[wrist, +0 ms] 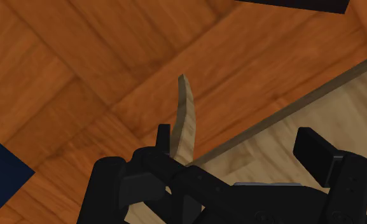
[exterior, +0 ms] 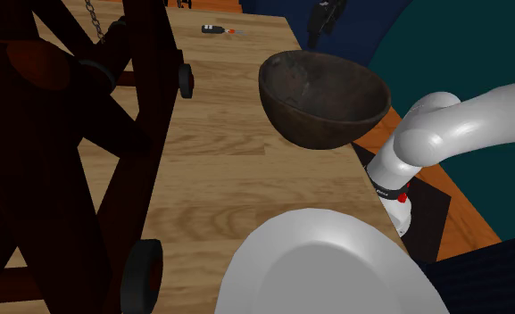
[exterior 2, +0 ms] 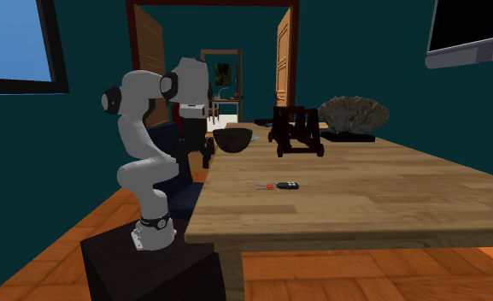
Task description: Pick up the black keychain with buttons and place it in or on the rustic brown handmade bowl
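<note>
my fingers (wrist: 315,147) stand wide, holding nothing. i'd carry them over the worktop (exterior 2: 364,197) to the keychain (exterior 2: 289,185), well apart from the bowl (exterior 2: 233,138), and straddle it.

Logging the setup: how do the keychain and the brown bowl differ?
The bowl is far larger than the keychain. The bowl is dark brown and stands upright near the table's edge; the keychain is black with an orange-red bit and lies flat. Both rest on the wooden table.
</note>
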### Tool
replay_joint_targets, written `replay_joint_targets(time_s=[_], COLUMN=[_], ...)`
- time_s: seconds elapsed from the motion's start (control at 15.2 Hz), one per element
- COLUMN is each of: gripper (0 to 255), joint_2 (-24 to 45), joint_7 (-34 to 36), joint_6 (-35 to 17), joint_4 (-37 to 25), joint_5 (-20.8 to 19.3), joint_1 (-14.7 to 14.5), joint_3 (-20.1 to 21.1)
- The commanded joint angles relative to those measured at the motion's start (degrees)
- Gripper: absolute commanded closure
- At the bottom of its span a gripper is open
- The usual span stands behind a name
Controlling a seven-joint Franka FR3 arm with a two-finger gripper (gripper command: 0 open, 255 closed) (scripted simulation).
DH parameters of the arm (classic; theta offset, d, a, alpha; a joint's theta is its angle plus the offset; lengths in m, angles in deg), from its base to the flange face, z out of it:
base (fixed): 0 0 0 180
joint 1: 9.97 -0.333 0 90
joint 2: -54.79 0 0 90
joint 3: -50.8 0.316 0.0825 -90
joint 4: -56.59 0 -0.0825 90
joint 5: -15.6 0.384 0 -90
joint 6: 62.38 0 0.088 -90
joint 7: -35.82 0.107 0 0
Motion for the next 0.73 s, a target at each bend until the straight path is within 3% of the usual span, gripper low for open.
replay_joint_targets(time_s=[0.0, 0.66], gripper=[0, 0], joint_2=[0.0, 23.2], joint_7=[0.0, -8.5], joint_6=[0.0, -3.3], joint_4=[0.0, -19.3], joint_5=[0.0, 2.3], joint_1=[0.0, -3.5], joint_3=[0.0, -0.4])
